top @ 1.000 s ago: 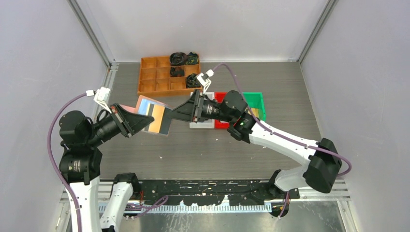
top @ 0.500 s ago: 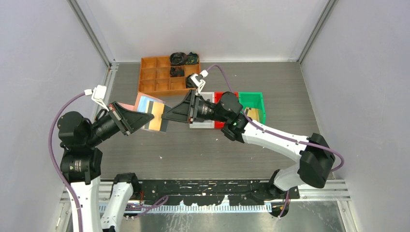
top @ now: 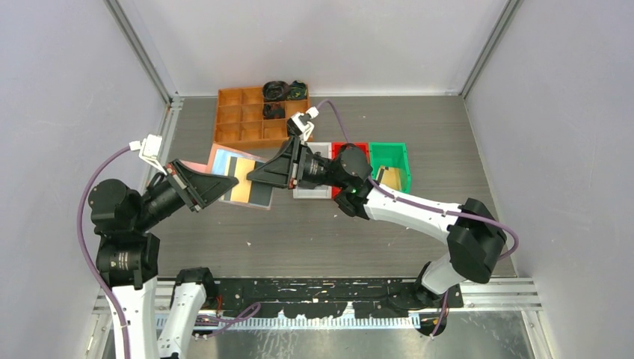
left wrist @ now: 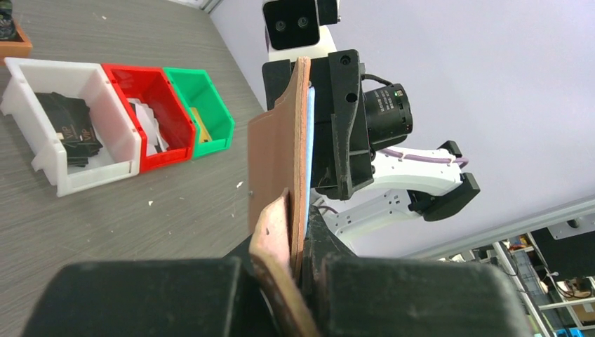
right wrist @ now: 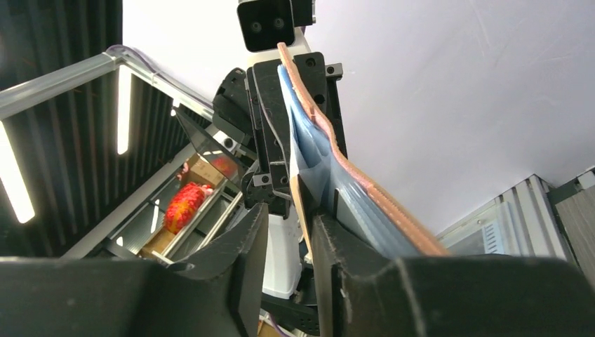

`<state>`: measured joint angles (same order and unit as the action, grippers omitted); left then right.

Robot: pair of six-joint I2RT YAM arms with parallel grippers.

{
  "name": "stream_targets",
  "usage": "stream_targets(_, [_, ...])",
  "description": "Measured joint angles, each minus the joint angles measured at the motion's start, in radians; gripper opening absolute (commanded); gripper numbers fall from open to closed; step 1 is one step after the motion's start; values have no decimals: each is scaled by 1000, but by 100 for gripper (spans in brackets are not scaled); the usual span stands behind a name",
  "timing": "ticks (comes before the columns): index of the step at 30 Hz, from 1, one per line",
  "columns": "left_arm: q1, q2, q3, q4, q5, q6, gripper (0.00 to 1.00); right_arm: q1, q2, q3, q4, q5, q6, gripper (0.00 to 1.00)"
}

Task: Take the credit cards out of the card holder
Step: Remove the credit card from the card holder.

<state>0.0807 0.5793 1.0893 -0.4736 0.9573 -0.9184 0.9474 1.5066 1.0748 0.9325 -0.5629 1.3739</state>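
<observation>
Clamping the card holder point(top: 222, 161) by its near edge, the left gripper point(top: 226, 183) has its fingers pressed together on the salmon-pink leather. It holds the holder unfolded in the air above the table point(top: 314, 232), left of centre. The inner face is turned upward, showing a light blue pocket, a tan card point(top: 244, 187) and a dark pocket side by side.

The right gripper point(top: 253, 177) meets the holder's right edge. In the right wrist view its fingers stand apart, with the tan card's edge in the gap, close to one finger. Contact with the card cannot be determined.

Behind both grippers sits an orange compartment tray point(top: 239, 127) holding black coiled bundles point(top: 277, 91).

To the right stand three bins in a row, touching one another:
- white bin point(left wrist: 42, 151), containing dark cards point(left wrist: 70, 123);
- red bin point(left wrist: 151, 77), containing whitish cards point(left wrist: 149, 125);
- green bin point(top: 392, 153), containing a yellowish card point(top: 396, 178).
</observation>
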Motion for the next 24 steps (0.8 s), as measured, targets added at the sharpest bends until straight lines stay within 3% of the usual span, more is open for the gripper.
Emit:
stream_targets(7, [-1,0,10,-24,-23,16,0,0,26,0,45,1,45,18])
stream_targets(11, [-2,0,16,-24,-21,8,0,0,26,-10,62,6,46,15])
stream_targets(16, [-4,2,16,-21,-6,0,0,5,25,-68,154,42,36,11])
stream_targets(20, [-4,14,16,-16,5,-29,1,6,24,-124,236,77,35,1])
stream_targets(23, [-5,19,16,-16,9,-45,1,8,21,-149,272,104,31,1])
stream_targets(24, [-5,18,16,-14,8,-47,1,8,17,-158,277,113,31,13])
